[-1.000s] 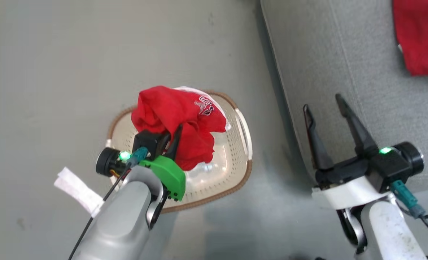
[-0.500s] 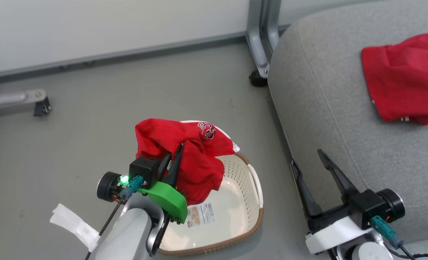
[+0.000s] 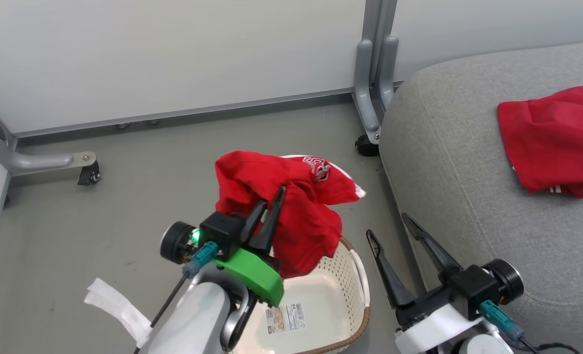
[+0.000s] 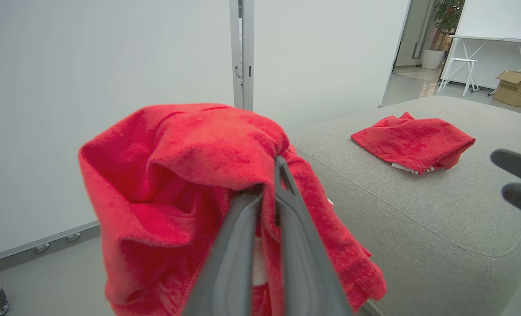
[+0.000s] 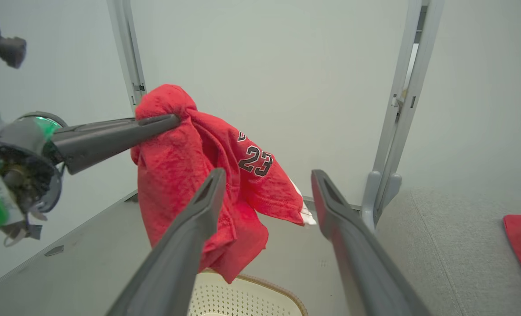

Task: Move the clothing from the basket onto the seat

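Red and bunched, the jersey (image 3: 301, 221), numbered 23, hangs from the left fingers (image 3: 274, 199), which are pinched tight on a fold of it at centre frame, above the cream perforated basket (image 3: 358, 275) at the bottom edge. A paper label (image 3: 285, 317) lies on the basket's bottom. The right fingers (image 3: 388, 225), at lower right, are spread wide and grip nothing, just beside the grey seat (image 3: 468, 206). A second red garment (image 3: 557, 137) lies on that seat at the right edge. Grey floor (image 3: 124, 211) runs to a pale wall panel (image 3: 173, 49), with a grey metal post (image 3: 375, 73) at upper centre and a castered foot (image 3: 70, 162) at the left.
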### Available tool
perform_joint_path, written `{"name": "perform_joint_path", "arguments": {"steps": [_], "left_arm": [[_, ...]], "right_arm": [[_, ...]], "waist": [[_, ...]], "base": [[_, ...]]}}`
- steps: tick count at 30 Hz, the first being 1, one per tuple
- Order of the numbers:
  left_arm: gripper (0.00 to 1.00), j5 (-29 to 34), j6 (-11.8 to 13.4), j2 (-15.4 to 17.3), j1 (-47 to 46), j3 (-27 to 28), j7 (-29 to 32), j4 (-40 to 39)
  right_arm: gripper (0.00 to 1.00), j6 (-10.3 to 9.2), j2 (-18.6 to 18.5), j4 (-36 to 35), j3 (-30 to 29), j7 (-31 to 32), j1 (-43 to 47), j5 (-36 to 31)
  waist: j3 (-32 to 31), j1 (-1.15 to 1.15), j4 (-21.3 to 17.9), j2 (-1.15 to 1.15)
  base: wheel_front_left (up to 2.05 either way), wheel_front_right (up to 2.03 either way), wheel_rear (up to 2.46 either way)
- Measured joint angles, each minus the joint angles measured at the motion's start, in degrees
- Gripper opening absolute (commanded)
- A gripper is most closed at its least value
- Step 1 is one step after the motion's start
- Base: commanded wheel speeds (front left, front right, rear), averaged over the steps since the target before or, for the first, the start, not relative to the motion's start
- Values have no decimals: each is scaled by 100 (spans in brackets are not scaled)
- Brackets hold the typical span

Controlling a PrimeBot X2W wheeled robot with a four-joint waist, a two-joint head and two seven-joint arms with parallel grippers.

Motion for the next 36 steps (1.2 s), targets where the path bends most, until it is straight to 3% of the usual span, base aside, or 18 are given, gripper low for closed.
{"name": "perform_joint_path", "arguments": {"steps": [16,17,18,20,35,36], "left_arm": [[0,-375,-62,-14,-196,-1149,187,-1280],[0,-375,-42,-13,-204,-1181,219,-1325],[0,-375,-37,-13,-209,-1204,245,-1368],[0,-376,-18,-13,-216,-1228,286,-1441],[2,-516,15,134,-221,-1255,470,-1445],[31,-516,22,144,-221,-1263,495,-1429]], "right_arm": [[100,-1,-74,297,380,0,-273,-3],[85,-1,-80,316,396,0,-273,-4],[41,-1,-85,326,409,0,-273,-4],[0,-1,-91,331,425,0,-276,-4],[0,-1,-115,170,458,0,-300,21],[0,-1,-110,170,454,0,-300,52]], "waist": [[122,0,132,0],[126,0,125,0],[130,0,118,0],[135,0,100,0],[256,0,1,0],[265,0,2,0]], "base": [[0,0,0],[0,0,0],[0,0,0],[0,0,0],[0,0,0],[0,0,0]]}}
